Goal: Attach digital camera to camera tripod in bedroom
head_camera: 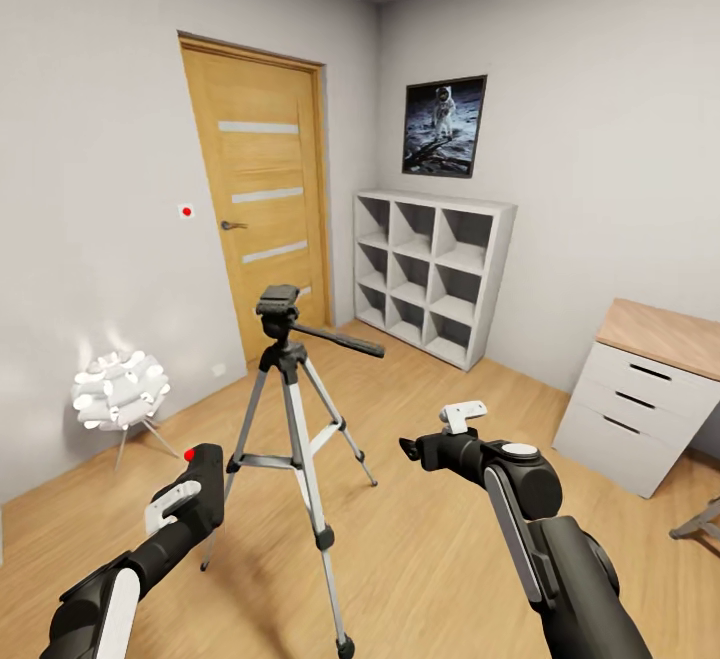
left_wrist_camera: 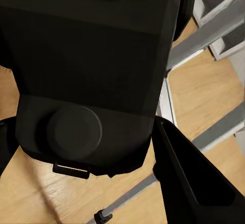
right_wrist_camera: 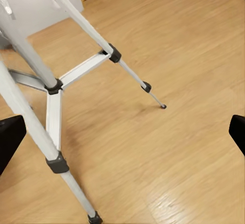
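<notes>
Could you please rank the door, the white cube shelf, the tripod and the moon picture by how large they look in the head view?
1. Door
2. White cube shelf
3. Tripod, though it stands nearest the camera
4. Moon picture

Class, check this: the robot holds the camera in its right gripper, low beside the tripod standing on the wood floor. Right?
Not quite. The head view shows the camera in the left gripper, not the right gripper, which is open. The tripod does stand on the floor.

Tripod: the camera tripod (head_camera: 295, 419) stands on the wood floor (head_camera: 440, 539), pan handle toward the cube shelves (head_camera: 432, 274).
Left end effector (head_camera: 200, 484): clasps the digital camera (head_camera: 205, 469), beside the tripod.
Right end effector (head_camera: 425, 439): empty, fingers spread.
</notes>
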### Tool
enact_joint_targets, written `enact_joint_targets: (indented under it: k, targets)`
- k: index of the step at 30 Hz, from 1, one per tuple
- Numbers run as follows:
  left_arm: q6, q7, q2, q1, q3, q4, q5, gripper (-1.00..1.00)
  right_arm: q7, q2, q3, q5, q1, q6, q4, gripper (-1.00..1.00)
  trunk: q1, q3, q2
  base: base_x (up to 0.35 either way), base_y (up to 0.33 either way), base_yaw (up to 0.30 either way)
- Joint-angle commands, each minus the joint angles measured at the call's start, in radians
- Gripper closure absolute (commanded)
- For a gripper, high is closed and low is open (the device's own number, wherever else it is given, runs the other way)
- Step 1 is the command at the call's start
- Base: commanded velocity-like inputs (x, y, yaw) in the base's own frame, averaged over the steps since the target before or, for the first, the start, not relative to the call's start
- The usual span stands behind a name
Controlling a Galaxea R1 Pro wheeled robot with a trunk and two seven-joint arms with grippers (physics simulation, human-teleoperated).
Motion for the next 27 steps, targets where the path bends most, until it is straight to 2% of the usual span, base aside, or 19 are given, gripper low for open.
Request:
enact_joint_targets:
  k: [1, 6, 12, 27]
  targets:
    - [0.007, -0.007, -0.001, -0.001, 0.003, -0.001, 0.001, 1.00, 0.002, 0.000, 0.000, 0.002, -0.001, 0.005, -0.001, -1.00, 0.001, -0.002, -0.002, 0.308, 0.087, -0.008]
    - [0.006, -0.006, -0.001, -0.001, 0.002, 0.000, 0.001, 1.00, 0.002, 0.000, -0.001, 0.002, -0.001, 0.005, -0.001, -1.00, 0.001, -0.002, -0.002, 0.230, 0.032, -0.150]
    - [0.006, -0.008, 0.000, -0.001, 0.008, -0.001, 0.001, 1.00, 0.002, 0.000, 0.001, 0.001, -0.001, 0.006, -0.001, -1.00, 0.001, -0.002, -0.002, 0.051, 0.004, -0.167]
    - [0.006, -0.009, 0.000, -0.001, 0.015, -0.001, 0.000, 1.00, 0.002, 0.003, 0.003, -0.001, 0.007, 0.006, -0.001, -1.00, 0.001, -0.002, -0.002, 0.006, 0.000, -0.021]
